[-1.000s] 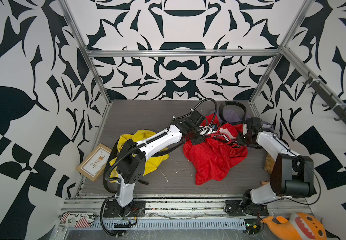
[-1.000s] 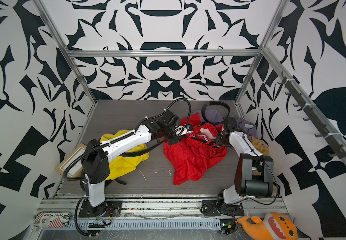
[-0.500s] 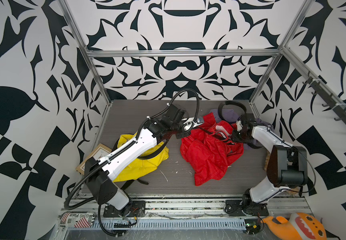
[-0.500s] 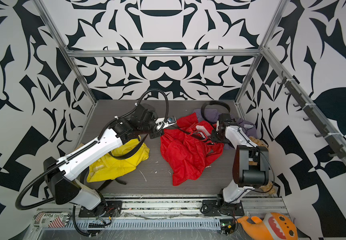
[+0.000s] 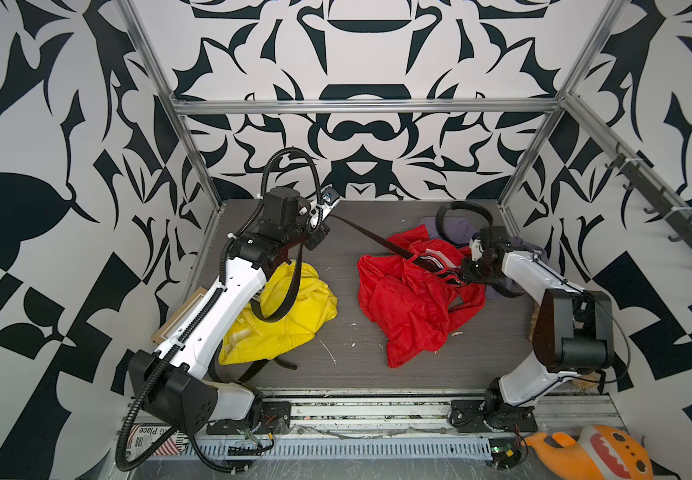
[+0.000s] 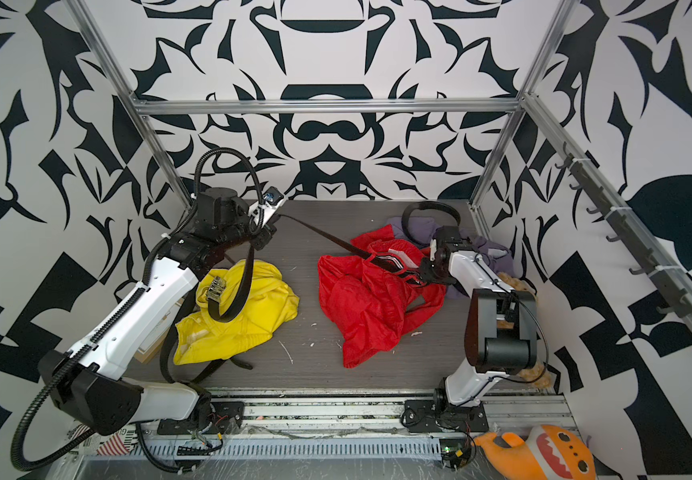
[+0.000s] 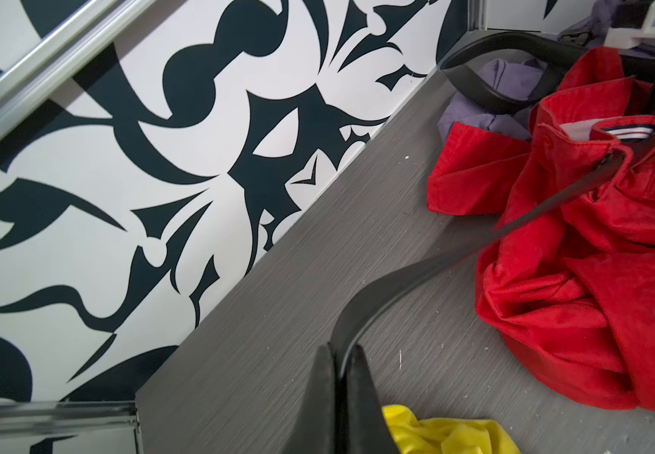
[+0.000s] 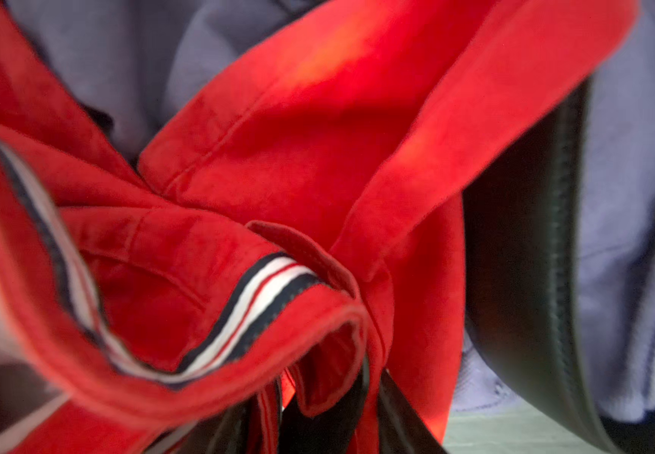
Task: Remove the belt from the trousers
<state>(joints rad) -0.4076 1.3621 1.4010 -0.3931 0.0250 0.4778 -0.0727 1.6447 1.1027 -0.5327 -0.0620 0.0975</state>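
The red trousers (image 5: pixel 406 307) (image 6: pixel 365 307) lie crumpled right of centre. A black belt (image 5: pixel 369 237) (image 6: pixel 323 237) runs taut from their waistband loops, up and left to my left gripper (image 5: pixel 324 217) (image 6: pixel 271 220), which is shut on it. Past that grip the belt hangs in a loop over yellow cloth, ending in its buckle (image 6: pixel 216 287). The left wrist view shows the gripper (image 7: pixel 337 348) pinching the strap (image 7: pixel 416 271) that leads into the trousers (image 7: pixel 593 275). My right gripper (image 5: pixel 467 272) (image 8: pixel 318 428) sits on the striped waistband (image 8: pixel 263 298), red cloth bunched between its fingers.
A yellow garment (image 5: pixel 286 320) lies at the left with another black strap (image 5: pixel 253 370) under it. A purple garment (image 5: pixel 460 226) with a black belt loop (image 5: pixel 465 208) sits at the back right. A picture frame (image 5: pixel 178 328) lies under my left arm. The back wall is close behind the left gripper.
My left arm has swung back and left, away from the trousers, drawing a long stretch of belt out through the loops. The right gripper has stayed at the waistband.
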